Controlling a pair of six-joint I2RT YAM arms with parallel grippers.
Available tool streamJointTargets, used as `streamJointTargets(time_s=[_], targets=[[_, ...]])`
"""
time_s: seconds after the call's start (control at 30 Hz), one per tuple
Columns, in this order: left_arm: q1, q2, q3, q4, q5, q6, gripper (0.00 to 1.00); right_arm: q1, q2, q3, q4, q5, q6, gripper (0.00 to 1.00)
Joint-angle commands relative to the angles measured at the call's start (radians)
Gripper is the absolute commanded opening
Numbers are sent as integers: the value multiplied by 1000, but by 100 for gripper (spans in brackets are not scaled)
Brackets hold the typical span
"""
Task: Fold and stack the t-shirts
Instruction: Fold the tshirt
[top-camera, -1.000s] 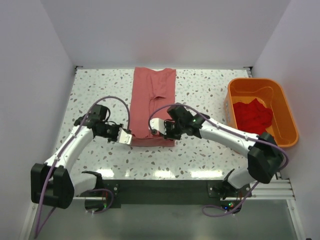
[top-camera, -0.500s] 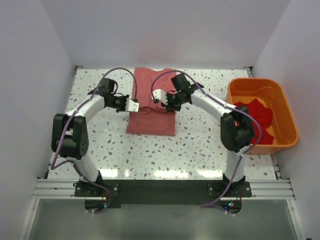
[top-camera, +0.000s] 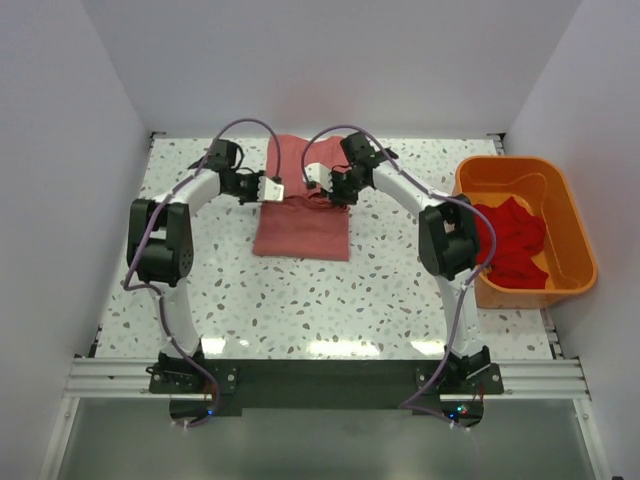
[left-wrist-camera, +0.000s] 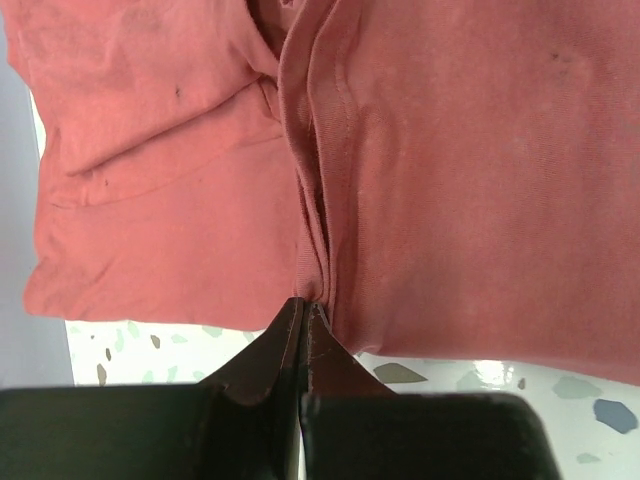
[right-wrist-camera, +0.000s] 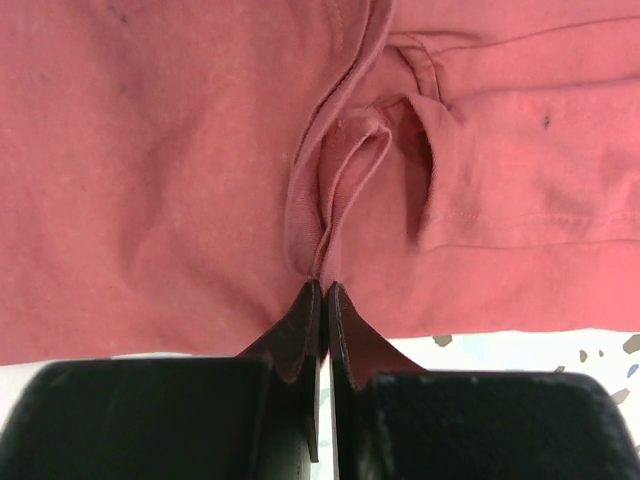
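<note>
Top external view: pink shirt (top-camera: 302, 228), upper centre of the frame, on the speckled table (top-camera: 400, 285).

Change noted: a second before, it lay as a long strip with both pincers at its lower hem. That hem had since been carried up the frame and laid over the upper half. The cloth was now doubled, with the fold edge lowermost.

Judged: this half-fold was nearly complete, with the release still to come.

Left gripper (top-camera: 272, 188): clenched on a pinch of the shirt's left edge.

Right gripper (top-camera: 313, 181): likewise, on the right edge. Both wrist views showed cloth nipped at the closed tips.

Long axis: still top to bottom of the frame, though much shorter, with the carried hem toward the top.

Red shirt (top-camera: 508, 240): bunched in the orange tub (top-camera: 520, 164) at right, not yet folded.
</note>
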Motion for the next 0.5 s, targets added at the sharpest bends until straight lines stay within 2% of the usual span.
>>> streamJointTargets(time_s=[0.0,0.23,0.3,0.33,0.37,0.4,0.43,0.47], targets=[[12,35,72,32,7,-23,0,-11,28,63,-12,-27,-46,0],[12,84,81,83,-23,-57,0,-15,61,77,43,27,-46,0],[12,91,84,112,-31,-98,1,-15,64,85,65,50,-18,13],[13,88,81,133,-49,-126,9,-15,64,97,85,70,-6,20],[13,85,76,192,-66,-161,15,-15,52,103,93,81,14,32],[15,80,70,226,-86,-236,23,-15,42,103,105,90,20,38],[19,68,67,263,-124,-282,36,-17,29,88,134,96,22,46],[38,62,69,327,-141,-335,40,-14,7,73,155,117,37,55]])
